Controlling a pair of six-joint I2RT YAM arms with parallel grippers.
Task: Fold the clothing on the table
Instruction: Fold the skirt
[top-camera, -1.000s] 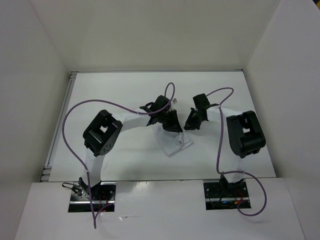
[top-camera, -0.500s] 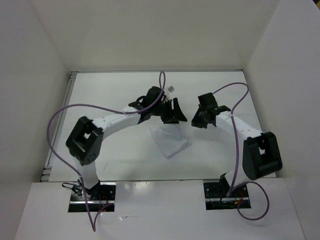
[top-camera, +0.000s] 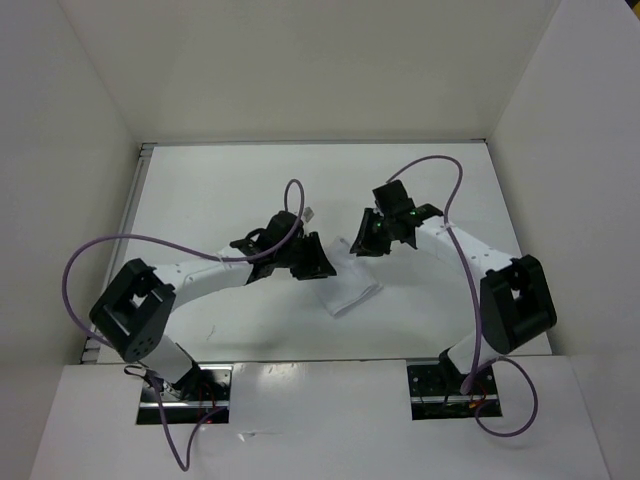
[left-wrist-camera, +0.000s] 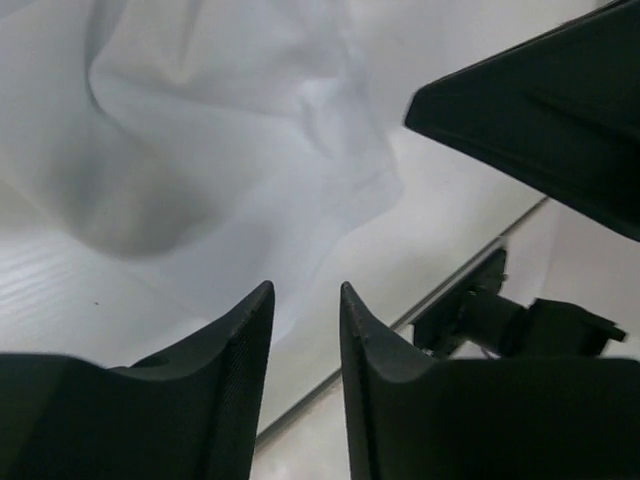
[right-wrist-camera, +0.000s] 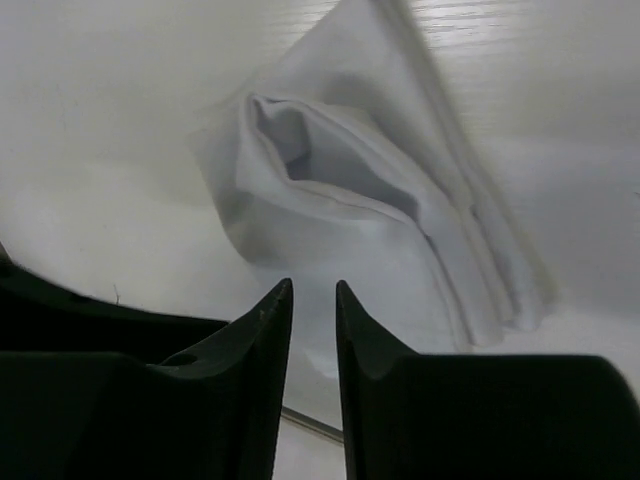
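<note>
My left gripper (left-wrist-camera: 306, 290) is parted by a narrow gap and grips nothing; the cloth (left-wrist-camera: 230, 130) fills the upper left of its view. My right gripper (right-wrist-camera: 313, 285) is likewise slightly apart and empty, with cloth folds just above its tips. From above, the cloth lies bunched mid-frame on the table (top-camera: 200, 190), between both grippers.

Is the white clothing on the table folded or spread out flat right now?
Folded, loosely. The clothing shows several stacked layer edges along one side, with one fold puffed open, not pressed flat.
</note>
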